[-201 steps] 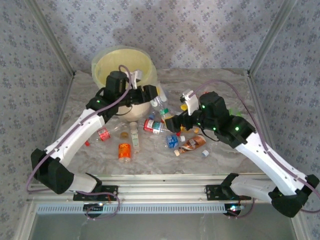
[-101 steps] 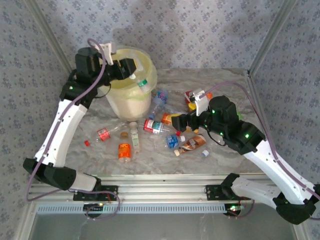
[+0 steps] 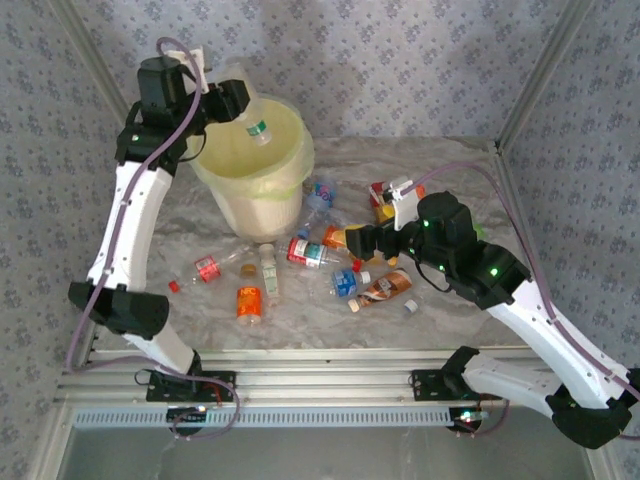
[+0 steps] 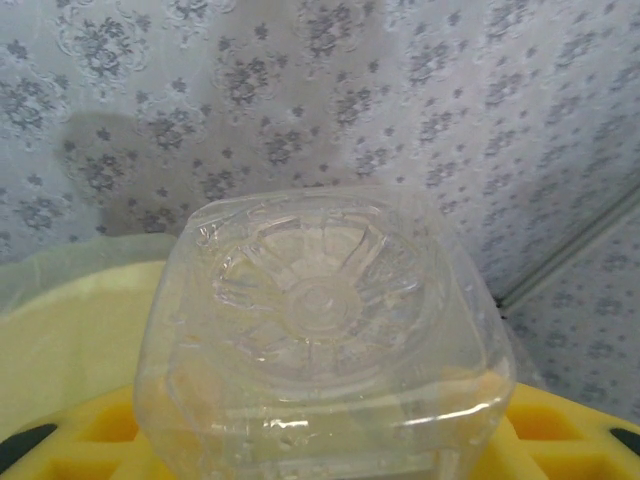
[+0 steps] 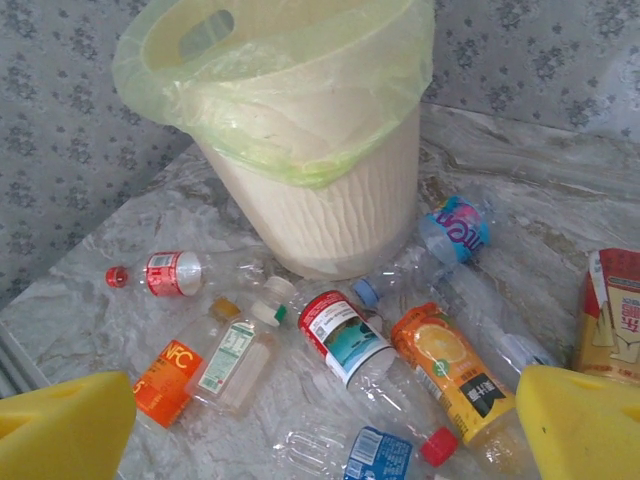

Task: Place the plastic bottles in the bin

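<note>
My left gripper (image 3: pixel 236 104) is raised over the bin (image 3: pixel 262 195) and is shut on a clear plastic bottle (image 3: pixel 254 124) with a green label, which hangs above the bin's mouth. In the left wrist view that bottle's ribbed base (image 4: pixel 320 320) sits between my yellow fingers (image 4: pixel 575 430), with the yellow bag rim (image 4: pixel 70 300) behind it. My right gripper (image 3: pixel 358 240) is open over the loose bottles. Below it lie a red-labelled bottle (image 5: pixel 345 338), an orange juice bottle (image 5: pixel 452 372) and a blue-labelled one (image 5: pixel 375 458); its fingertips (image 5: pixel 65 425) hold nothing.
More bottles lie in front of the bin: an orange NFC one (image 3: pixel 249 300), a clear green-capped one (image 3: pixel 269 272), a small red one (image 3: pixel 207 268), a brown-labelled one (image 3: pixel 386 287). A red and white carton (image 5: pixel 612 310) lies at the right. Metal frame posts (image 3: pixel 540 75) flank the table.
My left arm has lifted the clear bottle from beside the bin up over its mouth. My right gripper has shifted slightly right and stays open.
</note>
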You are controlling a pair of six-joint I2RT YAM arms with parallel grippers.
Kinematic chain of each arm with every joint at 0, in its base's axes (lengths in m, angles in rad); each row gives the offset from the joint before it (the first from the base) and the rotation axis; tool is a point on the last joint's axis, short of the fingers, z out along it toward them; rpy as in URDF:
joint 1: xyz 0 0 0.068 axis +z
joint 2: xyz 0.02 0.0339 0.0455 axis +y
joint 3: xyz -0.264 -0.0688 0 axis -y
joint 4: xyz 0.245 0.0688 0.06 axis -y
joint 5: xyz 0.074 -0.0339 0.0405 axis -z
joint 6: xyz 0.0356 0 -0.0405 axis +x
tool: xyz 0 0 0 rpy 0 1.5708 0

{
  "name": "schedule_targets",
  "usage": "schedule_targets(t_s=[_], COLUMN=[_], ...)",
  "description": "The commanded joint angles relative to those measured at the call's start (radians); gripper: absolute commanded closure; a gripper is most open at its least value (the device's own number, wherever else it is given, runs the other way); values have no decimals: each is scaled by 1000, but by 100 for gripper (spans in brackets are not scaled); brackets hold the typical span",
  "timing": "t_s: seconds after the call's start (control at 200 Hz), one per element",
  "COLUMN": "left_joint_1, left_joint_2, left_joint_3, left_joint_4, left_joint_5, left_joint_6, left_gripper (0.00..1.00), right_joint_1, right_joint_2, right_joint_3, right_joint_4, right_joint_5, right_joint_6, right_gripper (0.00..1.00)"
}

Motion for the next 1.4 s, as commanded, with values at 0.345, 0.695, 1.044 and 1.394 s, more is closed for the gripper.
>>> schedule_targets(t_s=[0.345, 0.695, 1.044, 1.394], left_joint_1=[-7, -30, -37, -46], left_joint_2=[246, 358, 441, 483], left_joint_3=[138, 137, 121, 105], left_joint_4=[-252, -387, -415, -428], left_joint_5=[5, -15, 7, 10], left_joint_6=[196, 221, 234, 221], left_gripper=[48, 47, 43, 40], right_joint_1=[-10, -48, -63, -66], right_joint_2=[2, 18, 24, 6], right_joint_3=[-6, -52, -62, -73], right_joint_4=[-88, -84, -82, -107], right_joint_5=[19, -23, -37, -27], right_joint_6=[-4, 13, 39, 43], right_gripper=[0, 0, 0, 0])
